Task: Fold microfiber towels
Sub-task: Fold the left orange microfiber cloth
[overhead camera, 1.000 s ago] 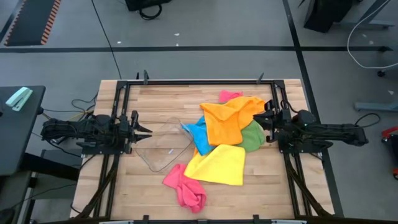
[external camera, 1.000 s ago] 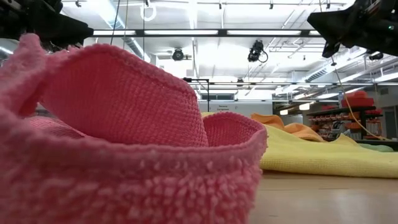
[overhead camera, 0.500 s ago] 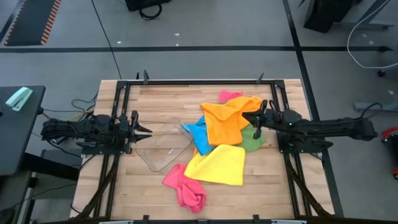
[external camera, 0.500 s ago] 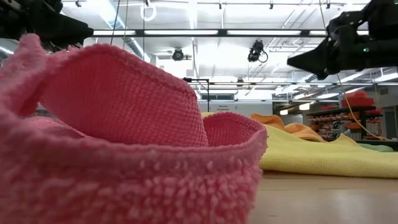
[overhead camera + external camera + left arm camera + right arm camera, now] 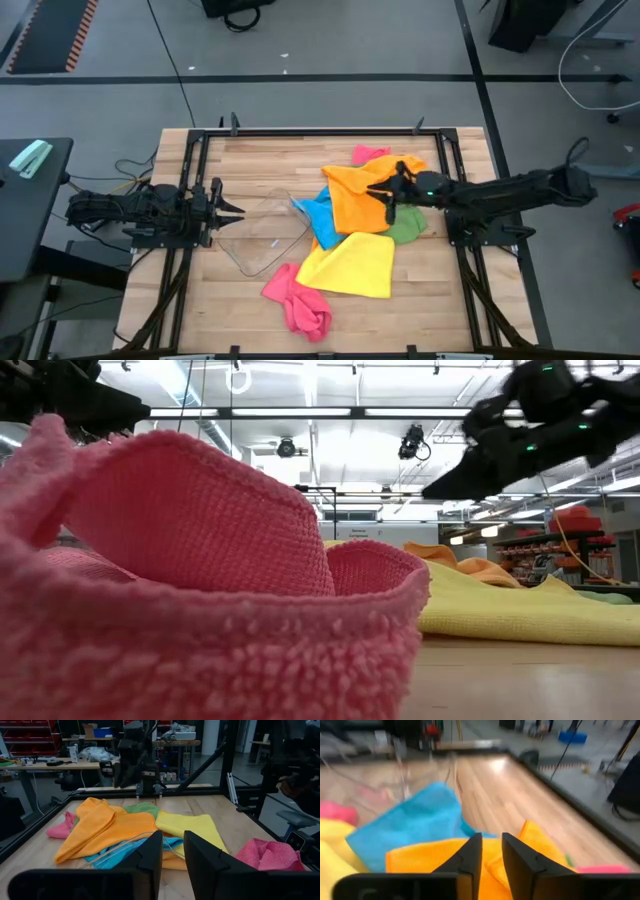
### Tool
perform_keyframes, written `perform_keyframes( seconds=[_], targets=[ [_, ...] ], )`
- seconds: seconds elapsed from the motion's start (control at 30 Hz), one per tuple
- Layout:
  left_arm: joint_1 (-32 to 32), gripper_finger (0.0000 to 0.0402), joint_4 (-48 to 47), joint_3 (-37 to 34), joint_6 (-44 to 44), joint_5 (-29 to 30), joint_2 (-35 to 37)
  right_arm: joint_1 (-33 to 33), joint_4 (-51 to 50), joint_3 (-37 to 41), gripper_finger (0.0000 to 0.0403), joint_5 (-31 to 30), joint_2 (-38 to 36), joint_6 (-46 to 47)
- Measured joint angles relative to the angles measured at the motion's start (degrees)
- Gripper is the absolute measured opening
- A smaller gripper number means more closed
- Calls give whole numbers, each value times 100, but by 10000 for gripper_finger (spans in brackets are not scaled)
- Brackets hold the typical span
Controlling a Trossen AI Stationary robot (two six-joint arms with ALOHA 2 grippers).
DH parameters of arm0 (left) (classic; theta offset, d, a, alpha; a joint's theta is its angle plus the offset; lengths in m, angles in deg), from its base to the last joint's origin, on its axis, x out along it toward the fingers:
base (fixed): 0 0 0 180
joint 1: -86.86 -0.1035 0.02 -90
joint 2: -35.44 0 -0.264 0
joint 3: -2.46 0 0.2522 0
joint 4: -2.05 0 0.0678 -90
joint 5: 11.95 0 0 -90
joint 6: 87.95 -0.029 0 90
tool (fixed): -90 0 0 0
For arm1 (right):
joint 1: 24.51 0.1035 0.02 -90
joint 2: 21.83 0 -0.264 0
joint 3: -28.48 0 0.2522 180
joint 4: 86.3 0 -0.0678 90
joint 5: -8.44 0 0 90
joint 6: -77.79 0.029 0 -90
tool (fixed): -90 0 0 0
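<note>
Several soft, limp towels (image 5: 362, 215) heaped mid-desk; right gripper (image 5: 388, 196), fingers narrowly parted and empty, above orange towel (image 5: 365, 192); pinch an edge.

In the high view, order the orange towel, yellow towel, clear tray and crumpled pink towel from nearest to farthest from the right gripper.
From the right gripper:
1. Orange towel, directly under it.
2. Yellow towel, on the near side of the pile.
3. Clear tray, toward the left arm.
4. Crumpled pink towel, at the table's near edge.
</note>
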Motion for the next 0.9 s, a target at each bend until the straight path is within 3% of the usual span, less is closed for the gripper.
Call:
perform_keyframes(
  seconds=[0.2,0.4,0.9],
  targets=[
    [0,83,0,1,1,0,0,1,-908,-838,136,-36,1092,-110],
    [-1,91,0,0,0,0,0,143,-1566,-1377,151,-504,1686,-393],
    [0,87,70,0,-2,0,-2,593,-2140,-1538,176,-1480,1832,-1175]
  ],
)
